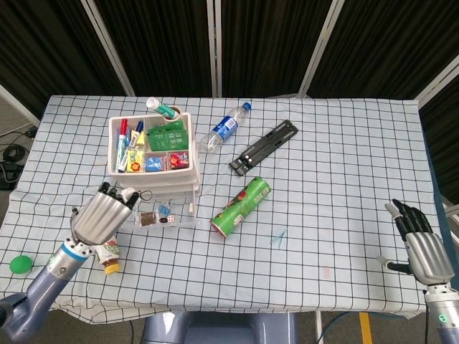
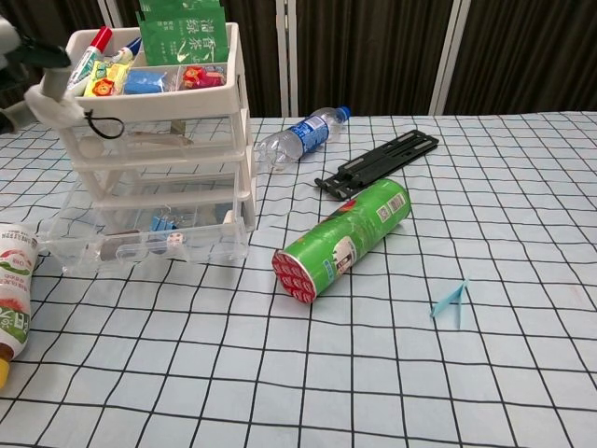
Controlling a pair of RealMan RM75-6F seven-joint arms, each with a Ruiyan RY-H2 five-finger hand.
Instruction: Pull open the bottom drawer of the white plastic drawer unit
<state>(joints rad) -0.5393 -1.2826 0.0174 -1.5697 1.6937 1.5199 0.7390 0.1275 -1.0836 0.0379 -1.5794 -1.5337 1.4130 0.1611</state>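
The bottom drawer (image 1: pixel 166 216) of the white plastic drawer unit (image 1: pixel 154 166) stands pulled out toward me, its clear front past the unit's frame; small clips and oddments lie inside it; in the chest view the drawer (image 2: pixel 149 245) juts forward at the unit's foot. The unit sits on the checked desk (image 1: pixel 323 179) at about ten o'clock from the desk's middle; its top tray holds markers and green packets. My left hand (image 1: pixel 100 216) hovers just at nine o'clock of the drawer, apart from it, fingers (image 1: pixel 109 192) nearly closed and holding a small white wad. My right hand (image 1: pixel 422 247) hovers well away at four o'clock, near the desk's edge, fingers extended and parted, empty. A green tube can (image 1: pixel 241 206) lies on its side at three o'clock of the drawer; a clear water bottle (image 1: pixel 224 129) lies at one o'clock of the unit; a black folding stand (image 1: pixel 263 147) lies beyond the can; a small drink bottle (image 1: pixel 107 252) lies beneath my left hand; a green ball (image 1: pixel 20 264) shows at the far left.
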